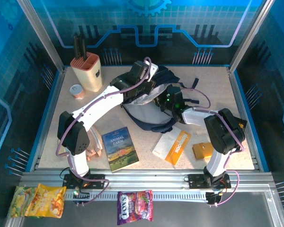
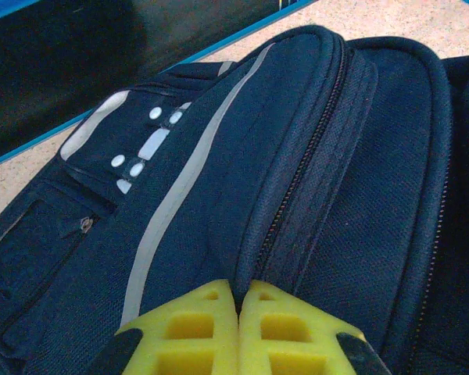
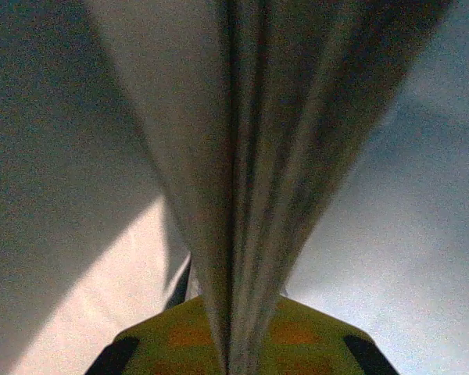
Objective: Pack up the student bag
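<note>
White-and-black jointed arms [image 1: 99,101] — looping purple cables [image 1: 206,101], blocky yellow fingers [image 2: 187,332].

I find the table [image 1: 236,118] brightly, evenly lit from above. Left wrist view sharp. Right wrist view dim, bag [image 3: 242,156] lining blurred.

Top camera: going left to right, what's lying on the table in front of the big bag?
Animal Farm book → white and orange booklet → small orange box
</note>
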`<state>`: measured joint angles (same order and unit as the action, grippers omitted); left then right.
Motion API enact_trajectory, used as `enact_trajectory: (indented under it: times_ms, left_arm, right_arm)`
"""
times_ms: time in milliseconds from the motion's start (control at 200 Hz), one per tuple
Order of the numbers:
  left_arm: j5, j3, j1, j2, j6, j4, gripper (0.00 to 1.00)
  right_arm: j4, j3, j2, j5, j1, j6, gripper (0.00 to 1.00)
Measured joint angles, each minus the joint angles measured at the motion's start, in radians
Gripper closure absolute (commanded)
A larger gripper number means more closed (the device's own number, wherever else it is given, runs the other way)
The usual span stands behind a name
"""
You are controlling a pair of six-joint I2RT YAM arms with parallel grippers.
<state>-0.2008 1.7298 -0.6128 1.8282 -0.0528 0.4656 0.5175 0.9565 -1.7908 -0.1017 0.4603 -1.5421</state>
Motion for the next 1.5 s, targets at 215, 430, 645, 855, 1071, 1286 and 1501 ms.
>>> enact_trajectory:
  times_ms: [215, 430, 645, 855, 1071, 1286, 1501]
  left_arm:
    - [0.000, -0.024, 0.000, -0.018, 0.011, -0.011, 1.00]
    - [0.000, -0.044, 0.009, -0.019, 0.021, -0.030, 1.00]
    - [0.017, -0.064, 0.055, -0.020, 0.047, -0.062, 1.00]
    - [0.023, -0.159, 0.121, -0.025, 0.071, -0.120, 1.00]
    - [0.077, -0.322, 0.136, -0.109, 0.159, -0.168, 0.60]
    - [0.153, -0.453, 0.137, -0.282, 0.290, -0.216, 0.23]
    - [0.264, -0.481, 0.137, -0.341, 0.355, -0.232, 0.04]
  right_arm:
    - [0.032, 0.103, -0.133, -0.016, 0.015, -0.046, 0.76]
    - [0.027, 0.096, -0.146, -0.056, 0.026, -0.037, 0.49]
    - [-0.055, -0.066, 0.085, -0.080, 0.032, 0.016, 0.32]
    - [-0.228, -0.258, 0.380, -0.033, 0.102, 0.110, 0.26]
    - [-0.557, -0.289, 0.599, 0.150, 0.129, 0.285, 0.20]
    - [-0.765, -0.294, 0.707, 0.298, 0.128, 0.373, 0.19]
    - [-0.834, -0.359, 0.693, 0.308, 0.114, 0.372, 0.19]
